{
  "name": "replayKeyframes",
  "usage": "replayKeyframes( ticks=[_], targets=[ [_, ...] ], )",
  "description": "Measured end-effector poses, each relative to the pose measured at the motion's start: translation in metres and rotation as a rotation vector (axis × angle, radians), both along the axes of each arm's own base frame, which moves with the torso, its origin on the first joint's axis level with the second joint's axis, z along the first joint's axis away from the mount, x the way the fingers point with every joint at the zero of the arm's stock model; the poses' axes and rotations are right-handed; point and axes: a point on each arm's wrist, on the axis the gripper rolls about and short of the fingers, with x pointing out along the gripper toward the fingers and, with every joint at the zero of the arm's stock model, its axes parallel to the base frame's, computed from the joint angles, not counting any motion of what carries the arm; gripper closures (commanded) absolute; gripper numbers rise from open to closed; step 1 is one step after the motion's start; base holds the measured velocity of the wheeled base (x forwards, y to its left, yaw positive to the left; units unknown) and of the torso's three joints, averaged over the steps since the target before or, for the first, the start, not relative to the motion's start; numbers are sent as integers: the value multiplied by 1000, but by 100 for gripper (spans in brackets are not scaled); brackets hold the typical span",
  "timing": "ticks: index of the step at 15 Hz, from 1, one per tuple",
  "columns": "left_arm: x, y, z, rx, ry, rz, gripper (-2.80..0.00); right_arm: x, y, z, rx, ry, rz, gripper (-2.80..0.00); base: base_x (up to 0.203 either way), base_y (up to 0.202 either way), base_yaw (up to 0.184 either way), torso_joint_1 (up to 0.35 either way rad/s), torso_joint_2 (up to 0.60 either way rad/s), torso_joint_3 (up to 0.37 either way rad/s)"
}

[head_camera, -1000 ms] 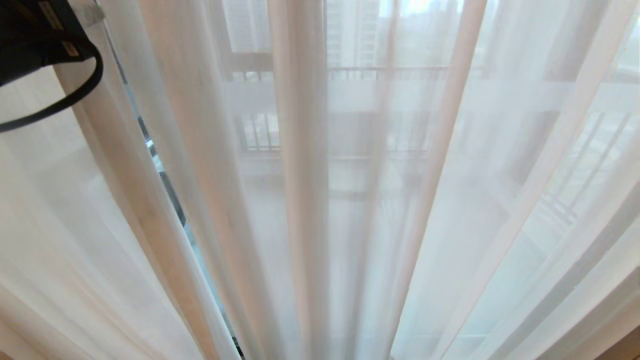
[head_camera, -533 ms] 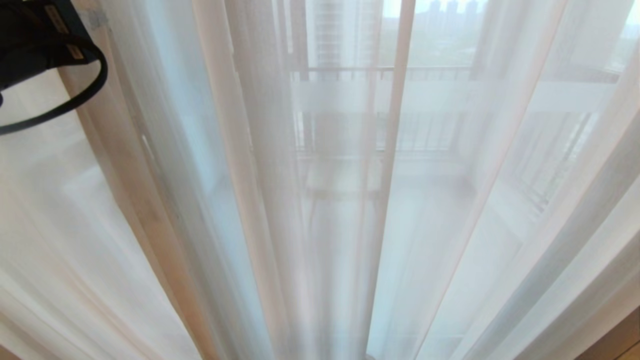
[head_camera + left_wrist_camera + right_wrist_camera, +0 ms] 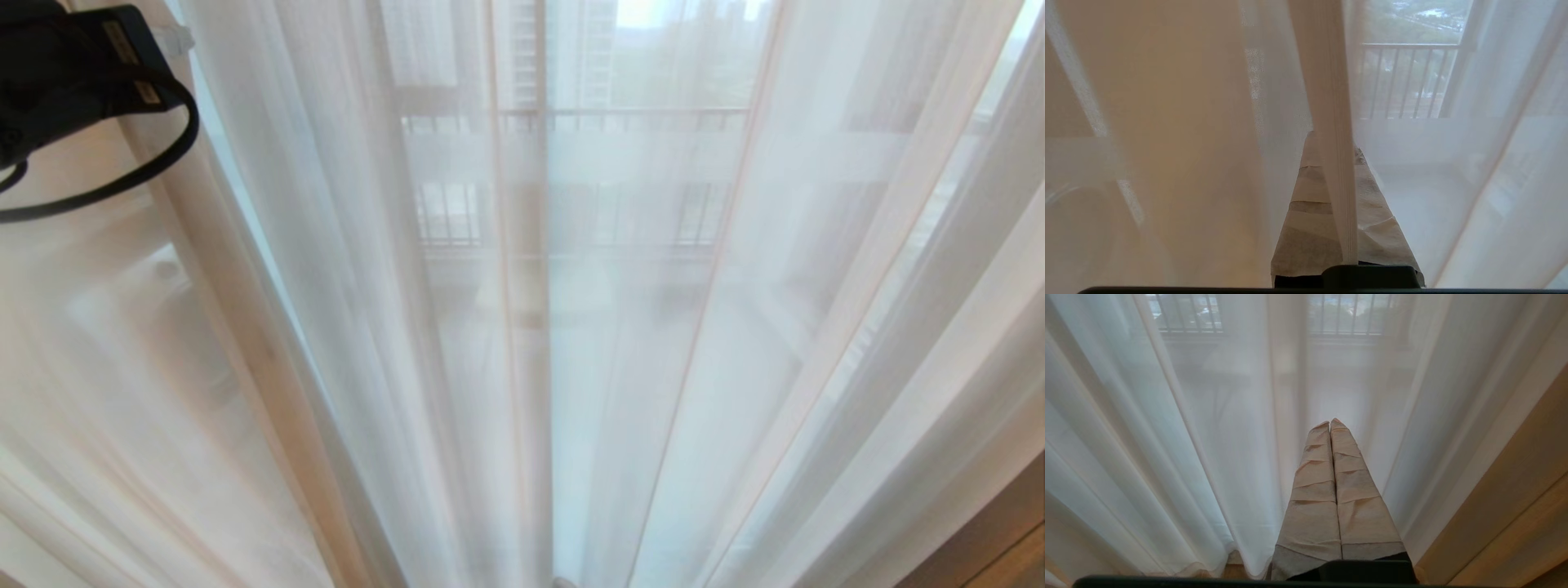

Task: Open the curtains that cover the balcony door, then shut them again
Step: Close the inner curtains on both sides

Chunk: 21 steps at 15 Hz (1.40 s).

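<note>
Left gripper (image 3: 1331,143) clamps curtains (image 3: 522,327) hem edge; right gripper (image 3: 1330,424) idle.

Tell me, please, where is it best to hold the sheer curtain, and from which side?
Probably its thick hemmed edge, which hangs as a firm vertical band. The left end effector is shut on it, meeting it from the room side with one finger either side. The loose folds beside it look likelier to slip.
</note>
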Motion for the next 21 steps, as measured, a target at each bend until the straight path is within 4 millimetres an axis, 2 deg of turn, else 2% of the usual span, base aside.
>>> replayKeyframes(
  ticks=[9, 21],
  targets=[
    [1, -3, 2, 0, -8, -16, 0, 0, 0, 0, 0, 0, -1, 0, 0, -180, 0, 1, 2, 4],
    [-11, -4, 8, -9, -34, -22, 0, 0, 0, 0, 0, 1, -1, 0, 0, 0, 0, 0, 0, 0]
  ],
)
